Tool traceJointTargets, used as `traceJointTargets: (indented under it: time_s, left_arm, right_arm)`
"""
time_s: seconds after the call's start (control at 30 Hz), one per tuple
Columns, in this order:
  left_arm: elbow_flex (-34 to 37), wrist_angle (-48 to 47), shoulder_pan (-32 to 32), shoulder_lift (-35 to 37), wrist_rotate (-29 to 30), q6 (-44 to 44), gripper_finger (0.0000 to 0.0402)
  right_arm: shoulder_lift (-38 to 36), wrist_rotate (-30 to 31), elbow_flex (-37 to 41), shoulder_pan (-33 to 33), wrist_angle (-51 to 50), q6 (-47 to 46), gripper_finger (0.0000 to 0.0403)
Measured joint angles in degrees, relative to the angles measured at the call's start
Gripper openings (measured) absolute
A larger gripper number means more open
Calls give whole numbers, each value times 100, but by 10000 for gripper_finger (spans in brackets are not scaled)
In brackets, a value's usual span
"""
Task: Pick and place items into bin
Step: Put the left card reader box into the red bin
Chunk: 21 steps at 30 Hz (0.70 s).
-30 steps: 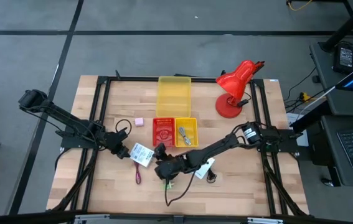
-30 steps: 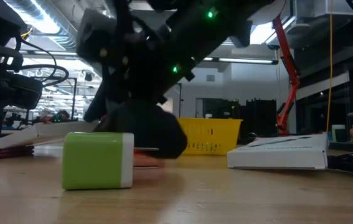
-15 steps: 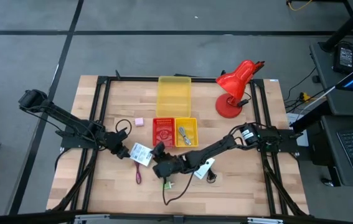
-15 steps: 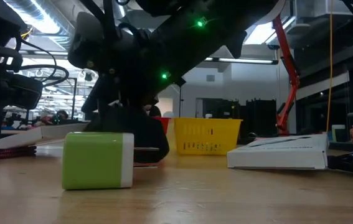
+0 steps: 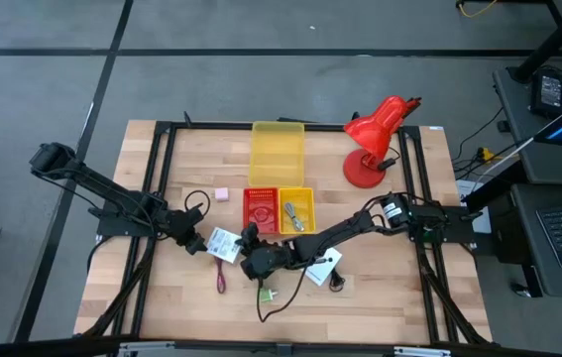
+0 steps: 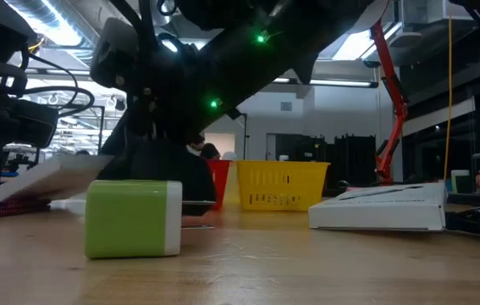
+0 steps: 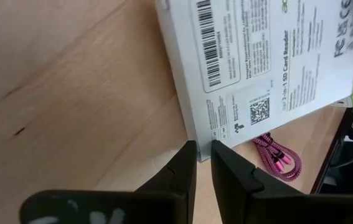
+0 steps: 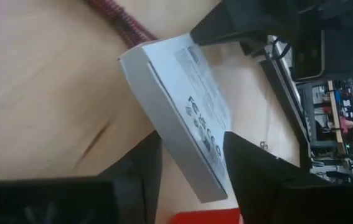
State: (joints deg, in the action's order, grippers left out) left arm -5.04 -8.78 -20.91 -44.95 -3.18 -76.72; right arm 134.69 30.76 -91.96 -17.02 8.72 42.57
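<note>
A white printed packet (image 5: 223, 244) lies tilted left of centre, over a pink braided cable (image 5: 219, 278). My left gripper (image 5: 197, 244) is shut at the packet's left corner. My right gripper (image 5: 249, 256) is open, with one finger on either side of the packet's right end (image 8: 192, 146). A green block (image 5: 264, 295) stands on the table near the front, with a black cable (image 5: 271, 309) beside it. A second white packet (image 5: 322, 266) lies flat to its right. A pink cube (image 5: 221, 194) sits farther back. My left gripper pinches the packet's left corner (image 7: 202, 138) between its two nearly closed fingers, coming steeply down from the table's left. The packet (image 6: 41, 176) sits tilted, its held end off the wood. My right gripper: I cannot tell whether its fingers (image 8: 241, 155) touch the packet.
A small red bin (image 5: 260, 210) and a small yellow bin (image 5: 295, 210) stand side by side behind the packets, with a larger yellow bin (image 5: 278, 151) farther back. A red desk lamp (image 5: 372, 139) stands at the back right. Bare wood lies along the front.
My right gripper has moved from beside the green block toward the table's left and far side, up to the white packet, and now straddles its end. The packet has tipped up a little and stands higher in the low view.
</note>
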Motion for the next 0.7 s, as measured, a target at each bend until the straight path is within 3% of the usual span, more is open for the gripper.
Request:
traceJointTargets:
  time_s: [0.4,0.7]
  left_arm:
    - [9,145,0,5,-13,560,40]
    - [-190,215,0,23,-177,1157,69]
  right_arm:
    - [-2,49,0,9,51,139,51]
    - [-25,508,0,-182,121,815,26]
